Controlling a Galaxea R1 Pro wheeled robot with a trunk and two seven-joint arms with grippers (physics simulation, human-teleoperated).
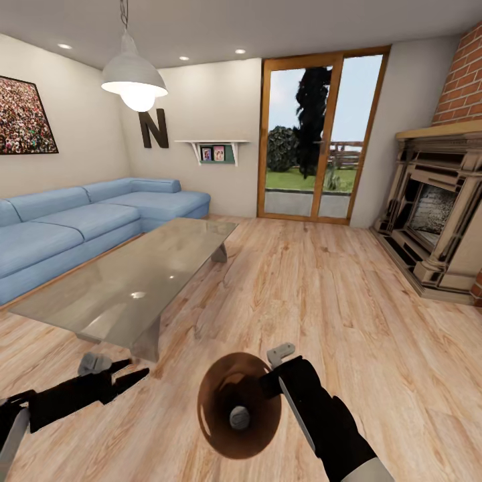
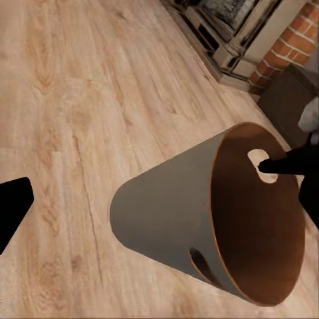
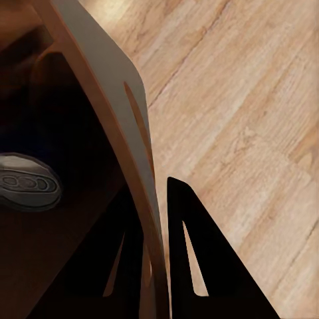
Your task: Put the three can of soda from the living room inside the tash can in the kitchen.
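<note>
Head view: the tash can (image 1: 239,406) hung at 6 o'clock over the wood floor (image 1: 321,288), mouth up, one can of soda (image 1: 239,418) inside; the right gripper (image 1: 276,376) was clamped on its 2 o'clock rim; left gripper (image 1: 124,379), jaws apart, lay at 9 o'clock. Left wrist view: the bin's long axis ran left to right. Right wrist view: fingers (image 3: 193,252) straddled the wall.

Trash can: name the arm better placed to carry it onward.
Right. The right claw already pinches the trash can wall, one finger inside, one outside. The left claw hangs free beside it, holding nothing.
</note>
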